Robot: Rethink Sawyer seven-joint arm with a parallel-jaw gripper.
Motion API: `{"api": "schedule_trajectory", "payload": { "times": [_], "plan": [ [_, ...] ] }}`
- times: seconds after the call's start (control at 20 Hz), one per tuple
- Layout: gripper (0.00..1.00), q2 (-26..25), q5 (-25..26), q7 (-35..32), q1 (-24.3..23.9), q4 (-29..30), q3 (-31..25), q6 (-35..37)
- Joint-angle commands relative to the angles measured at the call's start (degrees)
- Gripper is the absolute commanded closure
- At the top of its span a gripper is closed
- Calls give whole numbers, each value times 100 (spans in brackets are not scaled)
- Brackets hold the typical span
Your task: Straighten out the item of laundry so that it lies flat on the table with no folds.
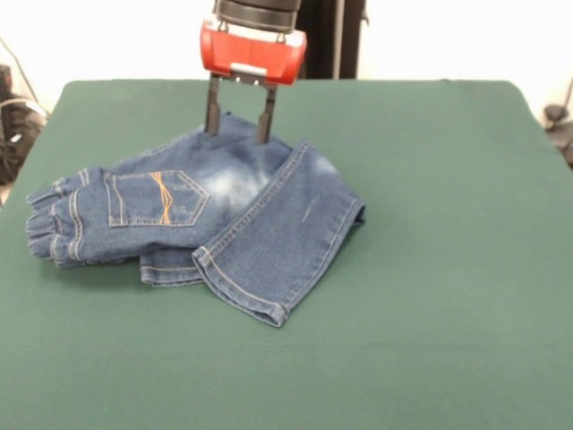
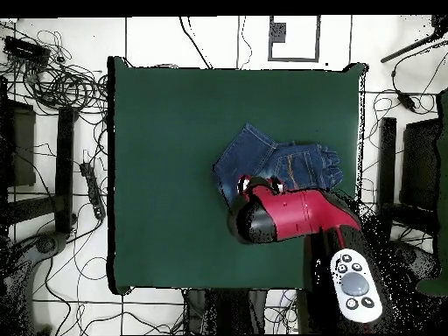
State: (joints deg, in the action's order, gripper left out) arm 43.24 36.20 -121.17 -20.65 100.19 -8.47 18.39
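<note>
One pair of small blue denim jeans (image 1: 201, 215) lies folded on the green table (image 1: 430, 269), left of centre in the front view. Its gathered waistband sits at the left end, and the long axis runs from there rightward toward the knees. A back pocket with orange wavy stitching faces up. The legs are doubled over: one leg comes back on a diagonal across the other, its hem lying nearest the camera, while a second hem peeks out under it at the left. The gripper (image 1: 239, 124) stands upright at the far edge of the jeans, its two dark fingers (image 1: 213, 109) spread apart with a clear gap between them. Their tips point down toward the denim, but whether they touch it cannot be told. Nothing is held between them. The black part above the red housing is cut off by the top edge.

From overhead, the jeans (image 2: 271, 166) lie right of the table's (image 2: 166, 175) centre, waistband toward the right, hems toward the upper left. The red and black arm (image 2: 293, 214) covers the lower edge of the cloth. The gripper (image 2: 260, 185) shows only as a pale rim at the arm's tip, so its fingers are hard to make out here.
</note>
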Motion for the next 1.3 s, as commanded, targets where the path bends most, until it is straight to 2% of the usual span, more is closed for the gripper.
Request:
{"api": "schedule_trajectory", "payload": {
  "times": [0.05, 0.4, 0.55, 0.8, 1.0, 1.2, 1.3],
  "plan": [
    [0, -158, -699, -931, 262, 57, -227, 65],
    [0, -214, -1382, -1385, 321, 271, 61, -270],
    [0, -245, -1731, -1515, 331, 348, 177, -201],
    [0, -397, -1737, -1390, 501, 309, 703, 14],
    [0, -679, -1216, -600, 504, -53, 1009, 465],
    [0, -877, -894, 385, 153, -396, 814, 882],
    [0, -927, -840, 607, -19, -511, 729, 1024]
  ]
}}
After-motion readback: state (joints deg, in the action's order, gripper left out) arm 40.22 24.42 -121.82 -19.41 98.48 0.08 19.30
